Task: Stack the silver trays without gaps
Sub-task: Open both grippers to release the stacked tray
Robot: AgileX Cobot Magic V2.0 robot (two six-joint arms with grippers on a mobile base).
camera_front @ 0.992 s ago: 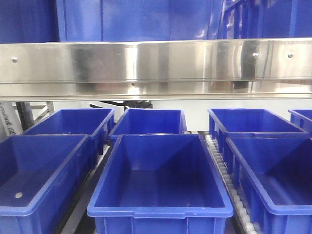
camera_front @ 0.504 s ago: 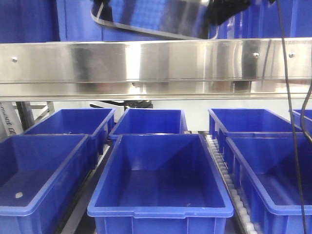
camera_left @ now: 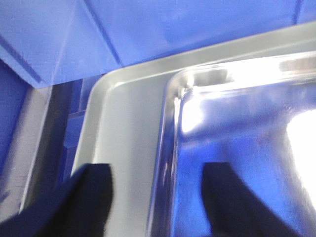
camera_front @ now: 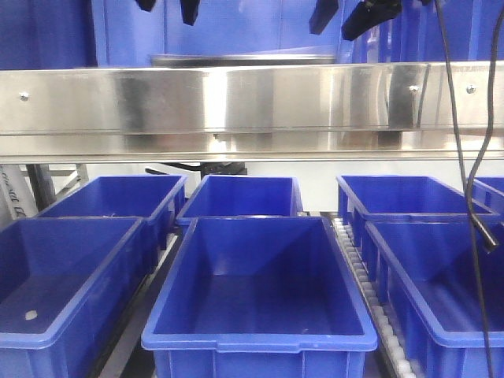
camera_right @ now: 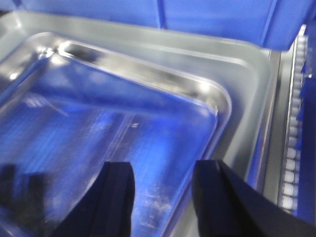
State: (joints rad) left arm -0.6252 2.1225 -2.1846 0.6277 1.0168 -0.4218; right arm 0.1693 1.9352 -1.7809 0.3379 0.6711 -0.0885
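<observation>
While the left gripper (camera_left: 158, 170) and right gripper (camera_right: 164, 168) hover spread and empty, the upper silver tray (camera_right: 123, 123) lies skewed inside the lower tray (camera_right: 244, 74), bare toward 9 o'clock; unsquared, it may jam, leaving a gap.

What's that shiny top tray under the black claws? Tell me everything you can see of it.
The top tray is a shallow pan of shiny metal with rounded corners, a thin rim and a mirror-like floor reflecting blue. It lies inside a duller grey lower tray, slightly askew, so a band of that tray shows beside it. The left gripper and right gripper hang open over its rim; whether they touch it is unclear.
</observation>
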